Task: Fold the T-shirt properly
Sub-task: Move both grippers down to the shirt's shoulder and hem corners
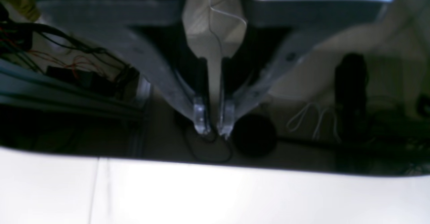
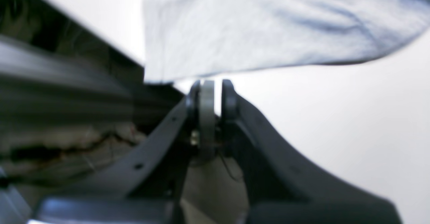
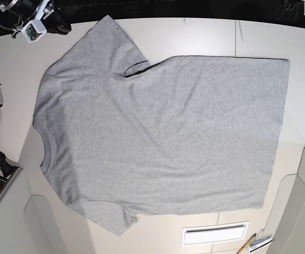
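Not yet begun — T-shirt (image 3: 163, 137) spread flat, plain side up, both grippers closed on nothing — next, opening to pinch a sleeve edge.

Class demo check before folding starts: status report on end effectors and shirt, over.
Left end effector shut, empty, off the table edge. Right end effector shut, empty, beside the T-shirt. Shirt flat, unfolded, plain side up. Nothing on it.

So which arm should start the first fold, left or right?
Probably right. The right gripper sits just short of the T-shirt edge, jaws nearly shut. The left gripper faces off the table, no cloth in view.
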Tool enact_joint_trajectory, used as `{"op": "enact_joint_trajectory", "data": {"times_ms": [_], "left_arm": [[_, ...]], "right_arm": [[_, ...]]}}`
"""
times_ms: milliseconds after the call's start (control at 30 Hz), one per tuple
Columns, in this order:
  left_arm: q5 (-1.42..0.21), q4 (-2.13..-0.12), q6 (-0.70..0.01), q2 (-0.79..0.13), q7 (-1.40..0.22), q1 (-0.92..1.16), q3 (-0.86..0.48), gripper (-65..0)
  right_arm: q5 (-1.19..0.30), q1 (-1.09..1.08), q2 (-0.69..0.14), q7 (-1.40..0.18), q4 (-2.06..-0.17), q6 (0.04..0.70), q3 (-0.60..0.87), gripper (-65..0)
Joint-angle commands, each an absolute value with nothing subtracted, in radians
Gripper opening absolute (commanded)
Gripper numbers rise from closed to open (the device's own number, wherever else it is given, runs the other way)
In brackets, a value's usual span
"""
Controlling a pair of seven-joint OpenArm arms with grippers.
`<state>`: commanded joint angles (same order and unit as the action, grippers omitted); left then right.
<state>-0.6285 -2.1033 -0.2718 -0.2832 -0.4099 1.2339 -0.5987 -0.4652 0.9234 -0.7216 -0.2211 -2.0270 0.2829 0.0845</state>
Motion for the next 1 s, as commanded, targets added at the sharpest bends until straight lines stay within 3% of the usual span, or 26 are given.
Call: {"op": "enact_joint_trajectory", "data": {"times_ms": [167,333,467,800,1000], "left_arm": [[-0.554,-2.104,-0.254,-0.283,-0.529,1.101,-0.599,-58.1],[-0.545,-2.104,-0.254,-0.283,-0.552,1.012,-0.599,-37.5],[-0.546,-2.104,-0.255,-0.286,-0.644,0.942,-0.599,-37.0],[-0.617,-1.944,-0.281,-0.392,-0.681,0.766,-0.599,-36.8],[-0.784,-1.731,-0.395,-0.447,-0.767,0.625,-0.599,-36.1]], "right_arm": [[-0.558,0.866,-0.606,-0.323,-2.006,0.257,0.178,-45.2],[-0.573,0.848,-0.539,-0.350,-1.961,0.196,0.208,-32.7],[-0.602,0.807,-0.493,-0.379,-1.895,0.191,0.208,-24.0],[-0.722,0.672,-0.377,-0.483,-1.697,0.359,0.208,-23.8],[-0.752,0.671,-0.363,-0.506,-1.696,0.408,0.208,-23.8]]}}
